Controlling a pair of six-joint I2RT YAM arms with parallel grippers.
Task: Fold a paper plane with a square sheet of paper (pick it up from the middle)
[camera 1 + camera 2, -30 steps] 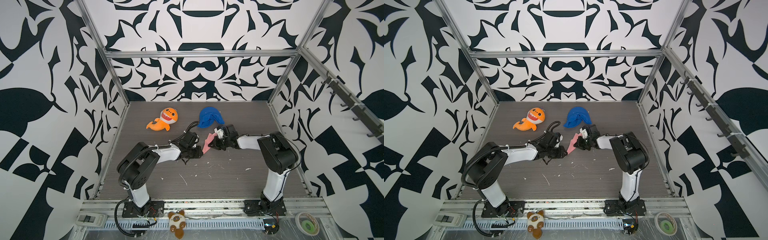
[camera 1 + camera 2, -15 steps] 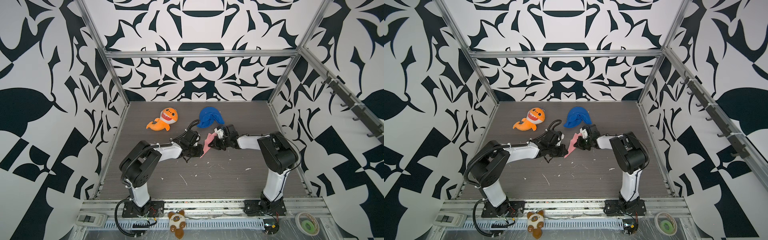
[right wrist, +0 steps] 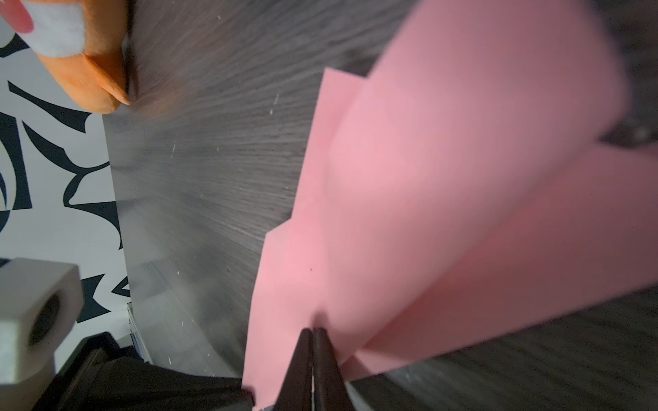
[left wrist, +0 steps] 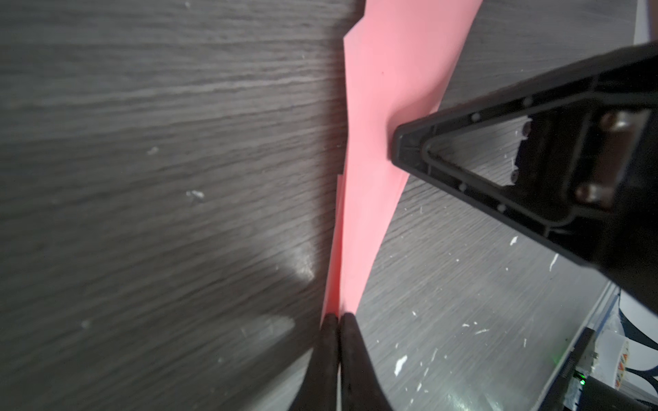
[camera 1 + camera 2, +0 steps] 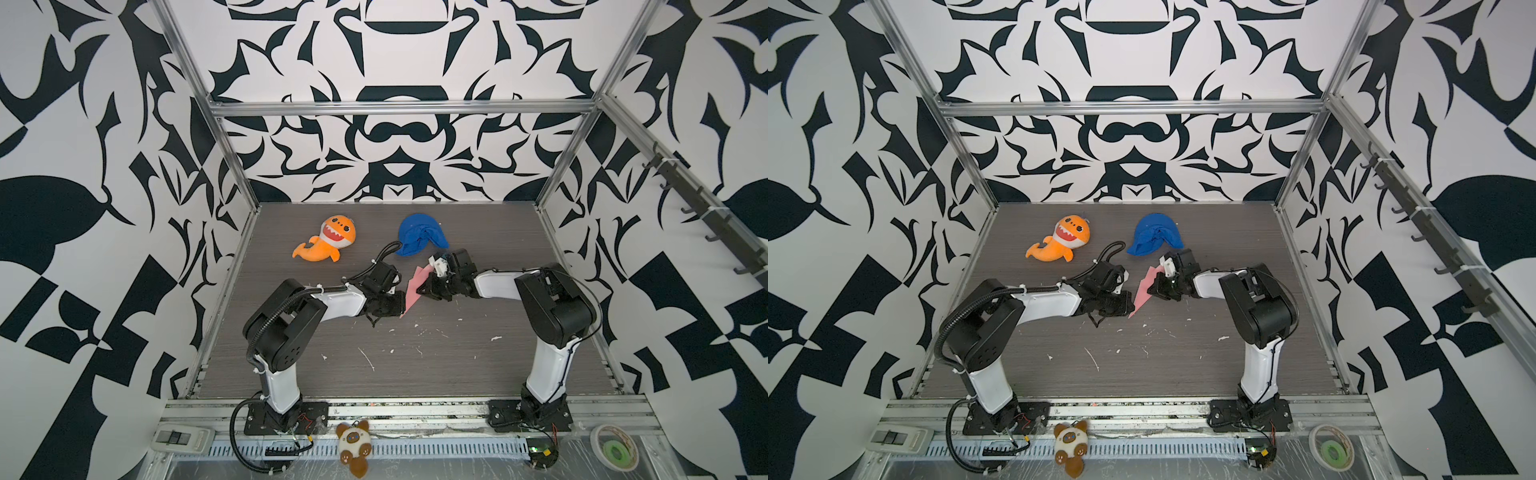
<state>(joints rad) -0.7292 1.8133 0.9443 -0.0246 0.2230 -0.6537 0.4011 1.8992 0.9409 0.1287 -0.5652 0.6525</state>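
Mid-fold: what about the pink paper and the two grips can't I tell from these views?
- Top views: where left gripper and right gripper pinch the pink folded paper is too small, covered by their bodies.
- Left wrist view: the paper's far end is cut off by the frame edge.
- Right wrist view: the paper's layers blur near the lens; the orange shark plush is cut off at the corner.

Paper plane [image 5: 412,286]: hidden, cropped, blurred parts.
In both top views it is too small to show its folds. The left wrist view crops its far end, and its narrow end vanishes inside the left gripper [image 4: 338,320]; the right wrist view blurs its wings and crops the orange plush toy [image 3: 92,78].
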